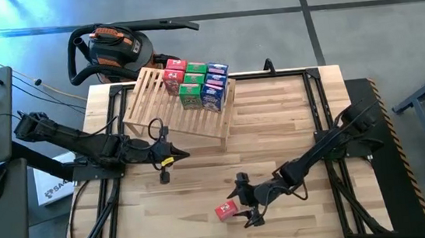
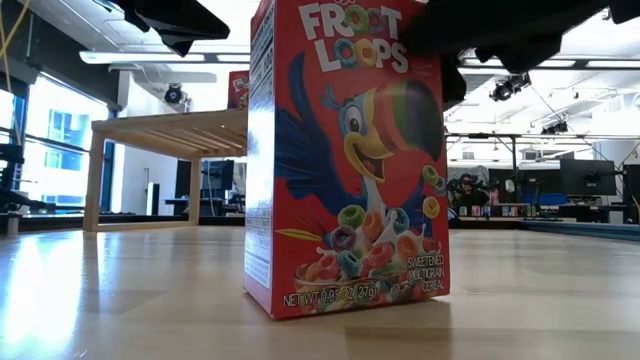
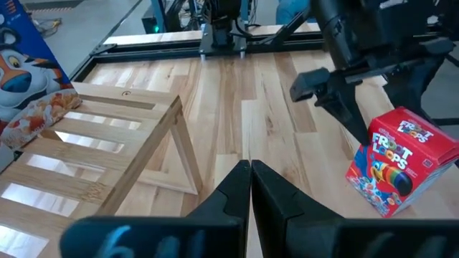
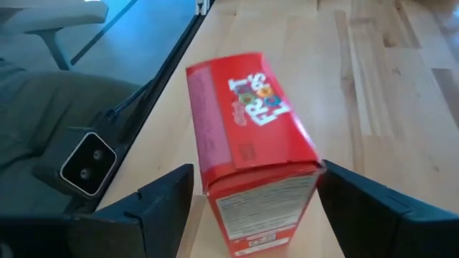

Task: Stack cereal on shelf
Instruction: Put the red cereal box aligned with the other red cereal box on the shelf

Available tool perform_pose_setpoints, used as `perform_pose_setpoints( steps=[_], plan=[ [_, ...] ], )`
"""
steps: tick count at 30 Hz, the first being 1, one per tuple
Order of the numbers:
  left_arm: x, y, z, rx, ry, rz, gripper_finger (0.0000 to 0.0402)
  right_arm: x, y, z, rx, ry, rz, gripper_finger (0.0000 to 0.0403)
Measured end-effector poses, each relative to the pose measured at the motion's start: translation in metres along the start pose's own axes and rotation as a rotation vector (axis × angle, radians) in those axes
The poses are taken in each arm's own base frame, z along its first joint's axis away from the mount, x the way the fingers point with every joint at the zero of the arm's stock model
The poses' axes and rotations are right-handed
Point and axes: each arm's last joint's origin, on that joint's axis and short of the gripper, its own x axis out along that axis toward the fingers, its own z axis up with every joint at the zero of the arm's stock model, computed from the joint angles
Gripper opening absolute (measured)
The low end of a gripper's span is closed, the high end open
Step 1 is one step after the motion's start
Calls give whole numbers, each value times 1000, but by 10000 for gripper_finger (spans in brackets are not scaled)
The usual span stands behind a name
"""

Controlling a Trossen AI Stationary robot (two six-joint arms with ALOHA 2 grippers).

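Red cereal box (image 2: 350, 160) stands upright near the table's front edge between my spread right gripper (image 1: 250, 207) fingers; an off-centre squeeze could topple it, while my left gripper (image 1: 170, 153) waits pressed together.

Seen from above: wooden surface (image 1: 291, 127) carrying a slatted shelf (image 1: 166, 112) at far left, with red, green and blue-and-white cereal boxes (image 1: 197, 84) clustered on its far right part. One red box (image 1: 225, 210) standing alone near the front edge, between the spread fingers of the right hand (image 1: 247, 201). Left hand (image 1: 171, 158) hovering just near of the shelf, fingers together. Orange-and-black vacuum (image 1: 112, 50) on the floor beyond.
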Motion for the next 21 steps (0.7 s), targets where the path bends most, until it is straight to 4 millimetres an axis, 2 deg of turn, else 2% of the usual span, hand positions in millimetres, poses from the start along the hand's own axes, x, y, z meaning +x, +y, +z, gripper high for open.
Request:
perform_pose_setpoints(
  steps=[5,13,21],
  plan=[
    [0,-1,-1,-57,9,-50,5,6,-2,-5,23,7,-6,257],
    [6,-4,-7,-138,69,-68,11,8,-8,0,46,-33,-11,213],
    [5,-14,-11,-166,113,-136,86,10,-22,8,61,-83,-23,186]
  ],
)
